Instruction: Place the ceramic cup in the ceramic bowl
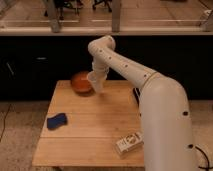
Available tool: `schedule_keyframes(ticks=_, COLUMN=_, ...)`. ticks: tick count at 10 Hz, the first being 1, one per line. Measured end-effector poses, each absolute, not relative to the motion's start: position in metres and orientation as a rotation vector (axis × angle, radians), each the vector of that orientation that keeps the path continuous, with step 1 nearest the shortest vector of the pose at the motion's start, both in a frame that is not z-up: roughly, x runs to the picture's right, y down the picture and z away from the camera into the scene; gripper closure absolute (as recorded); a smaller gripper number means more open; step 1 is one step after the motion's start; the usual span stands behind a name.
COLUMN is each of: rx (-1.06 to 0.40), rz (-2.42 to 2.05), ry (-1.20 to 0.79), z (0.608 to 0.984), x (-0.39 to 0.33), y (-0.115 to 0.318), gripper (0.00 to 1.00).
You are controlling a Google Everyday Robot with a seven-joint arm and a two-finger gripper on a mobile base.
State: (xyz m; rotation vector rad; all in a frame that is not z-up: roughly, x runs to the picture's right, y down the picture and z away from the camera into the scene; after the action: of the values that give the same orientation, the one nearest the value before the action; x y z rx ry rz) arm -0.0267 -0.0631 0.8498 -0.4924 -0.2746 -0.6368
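Note:
The ceramic bowl [79,83], orange-brown and round, sits at the back left of the wooden table [95,131]. My gripper [97,86] hangs from the white arm near the bowl's right rim. It is shut on the ceramic cup [94,81], a small white tapered cup. The cup is held tilted, well above the table and beside the bowl. The cup and the arm hide the bowl's right side.
A blue sponge [57,120] lies at the table's left. A small white and tan box [127,143] lies near the front right edge. My thick white arm [162,120] covers the table's right side. A dark counter runs behind the table.

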Motion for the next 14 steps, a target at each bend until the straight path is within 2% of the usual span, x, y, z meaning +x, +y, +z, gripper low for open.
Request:
schedule_keyframes(ticks=9, rx=-0.374, rz=-0.66, ry=-0.257, z=0.803, x=-0.043, y=-0.11, gripper=1.0)
schedule_keyframes(ticks=14, rx=-0.349, rz=-0.668, ry=-0.268, z=0.799, x=-0.048, y=-0.117, gripper=1.0)
